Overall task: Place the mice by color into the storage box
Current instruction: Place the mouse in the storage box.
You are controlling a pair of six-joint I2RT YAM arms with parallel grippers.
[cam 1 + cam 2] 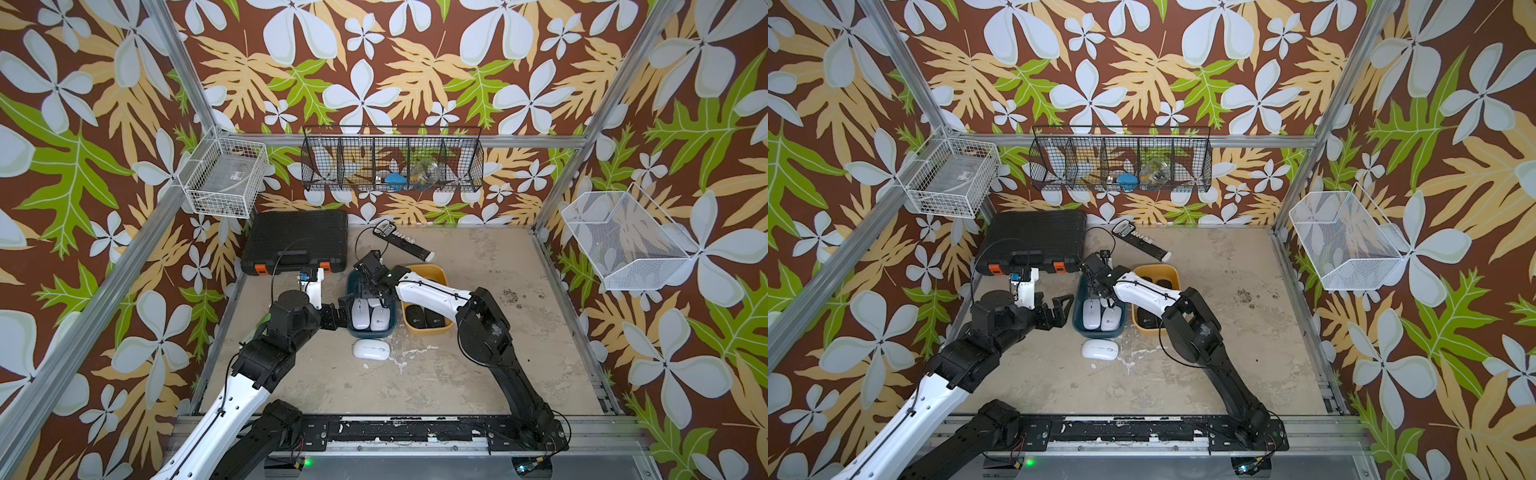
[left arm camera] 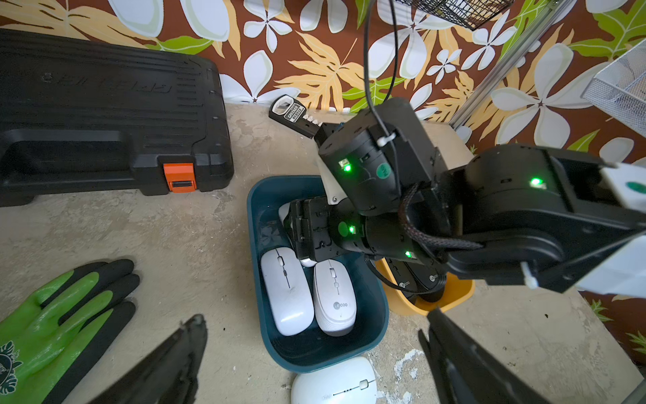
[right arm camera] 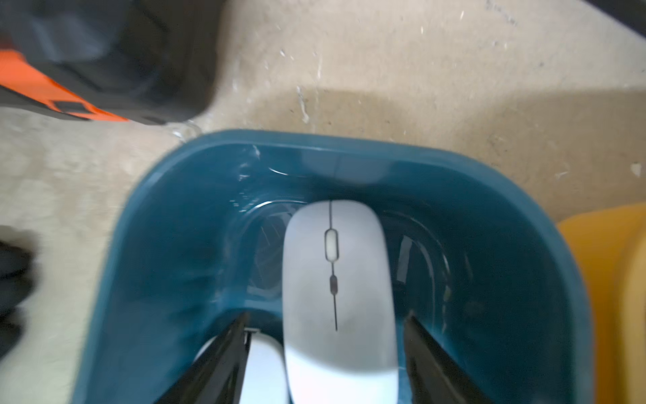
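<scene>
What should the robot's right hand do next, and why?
Probably lift the right gripper straight up out of the blue bin. Its jaws stand apart, with gaps on both sides of the white mouse, so that mouse looks let go. Another, the loose white mouse, lies on the table beside the bin, not yet sorted.

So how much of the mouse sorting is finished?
Mostly done. Black mice lie in the yellow bin, some hidden by the right arm. Two white mice lie in the teal bin, and a third white mouse sits there between the right jaws, which stand clear of it. Still to go: the last white mouse on the table, near the open left jaws.
</scene>
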